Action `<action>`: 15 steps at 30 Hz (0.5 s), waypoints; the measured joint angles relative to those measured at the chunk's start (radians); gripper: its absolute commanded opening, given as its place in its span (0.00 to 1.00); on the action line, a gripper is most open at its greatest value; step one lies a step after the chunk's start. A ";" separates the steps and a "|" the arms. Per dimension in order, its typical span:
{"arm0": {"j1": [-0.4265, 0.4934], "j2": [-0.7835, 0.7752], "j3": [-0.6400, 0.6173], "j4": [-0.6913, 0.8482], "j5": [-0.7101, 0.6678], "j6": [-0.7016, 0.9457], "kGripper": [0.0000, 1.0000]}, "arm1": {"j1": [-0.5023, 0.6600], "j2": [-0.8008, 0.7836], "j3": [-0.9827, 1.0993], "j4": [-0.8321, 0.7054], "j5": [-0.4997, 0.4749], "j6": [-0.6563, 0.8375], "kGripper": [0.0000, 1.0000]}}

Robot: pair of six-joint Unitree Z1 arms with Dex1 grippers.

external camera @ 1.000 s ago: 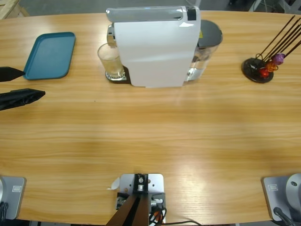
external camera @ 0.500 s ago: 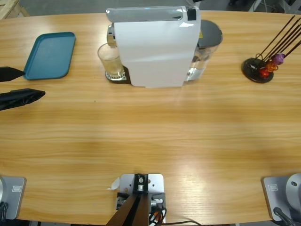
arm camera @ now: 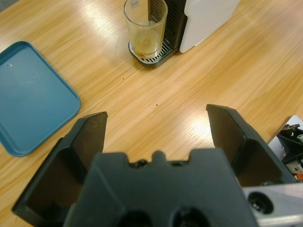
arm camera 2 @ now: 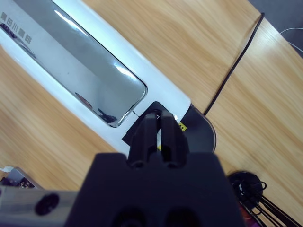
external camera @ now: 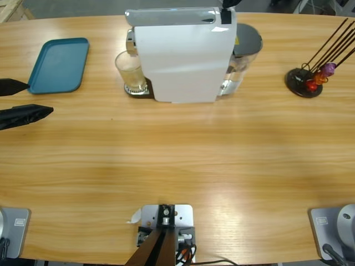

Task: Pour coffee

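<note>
Almost nothing moved on the long wooden table (external camera: 177, 166). White coffee machine (external camera: 183, 55) in the same spot, blue tray (external camera: 58, 64) in the same spot, left claw (external camera: 39, 98) waiting at the same edge as a moment ago. Only one small change: a bit more black at the very top of the high view, over the back of the machine. Looks like the right claw (external camera: 228, 3), just come in there.

Seen from the right wrist: right claw (arm camera 2: 159, 116) pinched together with nothing inside, tip pointing at the small black button (arm camera 2: 142, 124) on the machine top. Probably about to press it and start the coffee. So the job is likely just starting.

Seen from the left wrist: left claw (arm camera: 158, 116) spread wide apart, holding nothing, well away from the glass (arm camera: 146, 28). Glass upright on the little grate (arm camera: 156, 51) under the spout, ready to catch the drink.

Hard to see:
- Most of the right arm, cut off past the top edge of the high view.
- Most of the left arm too, cut off at the side.
- Touching the button or only just above it? Cannot tell.
- Water tank (external camera: 247, 41) half hidden behind the machine.
- No dark coffee plain in the glass yet, only a faint brownish tint at its bottom (arm camera: 144, 45).
</note>
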 measured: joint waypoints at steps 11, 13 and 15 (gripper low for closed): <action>0.000 0.000 0.000 0.000 0.000 0.000 0.91 | 0.004 -0.003 0.020 -0.006 0.006 0.001 0.00; 0.000 0.000 0.000 0.000 0.000 0.000 0.91 | 0.004 -0.007 0.028 -0.014 0.006 0.001 0.00; 0.000 0.000 0.000 0.000 0.000 0.000 0.91 | 0.004 -0.011 0.036 -0.022 0.006 0.001 0.00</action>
